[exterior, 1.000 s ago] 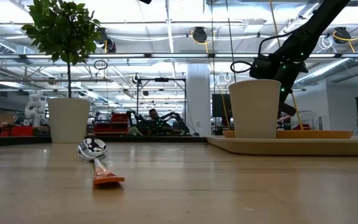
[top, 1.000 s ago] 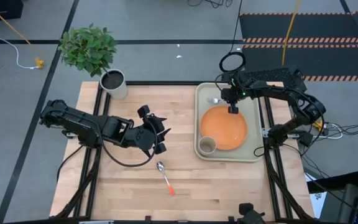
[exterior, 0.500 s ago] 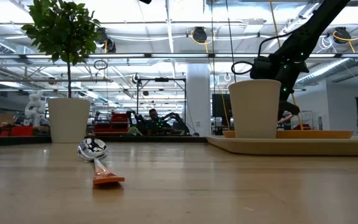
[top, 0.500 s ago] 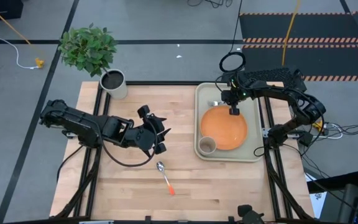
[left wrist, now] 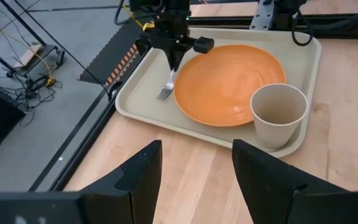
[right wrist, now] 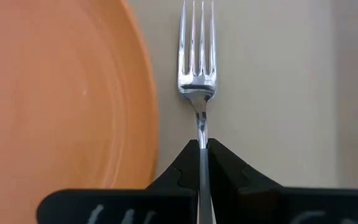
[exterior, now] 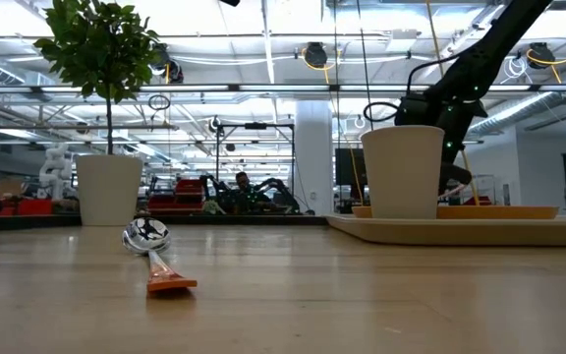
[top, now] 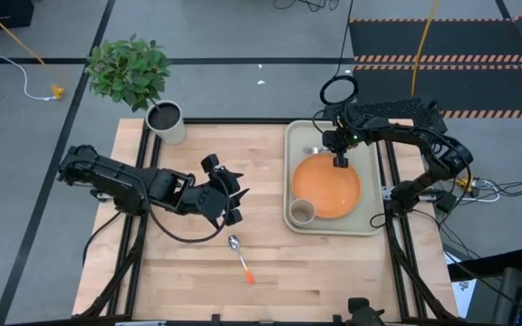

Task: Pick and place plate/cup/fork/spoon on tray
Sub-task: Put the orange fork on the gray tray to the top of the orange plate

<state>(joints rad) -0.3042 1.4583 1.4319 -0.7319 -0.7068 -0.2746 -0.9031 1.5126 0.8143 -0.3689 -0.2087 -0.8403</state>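
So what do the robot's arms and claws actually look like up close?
Both arms are dark, nearly black, built of jointed segments with black cables looping beside them. The left gripper has two broad, angular black fingers. The right gripper has the same matte black fingers with notched inner edges. A small green light glows on the right arm.

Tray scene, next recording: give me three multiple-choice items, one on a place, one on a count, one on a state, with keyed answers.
1. Where does the spoon lie?
A. on the bare table
B. on the plate
C. in the cup

2. How many tableware pieces sit on or over the tray?
A. one
B. three
C. four

3. The right hand is:
A. open over the cup
B. shut on the fork
C. out of view

Answers:
1. A, the spoon rests on wood near the left hand.
2. B, plate, cup, fork.
3. B, its fingers pinch the fork's neck.
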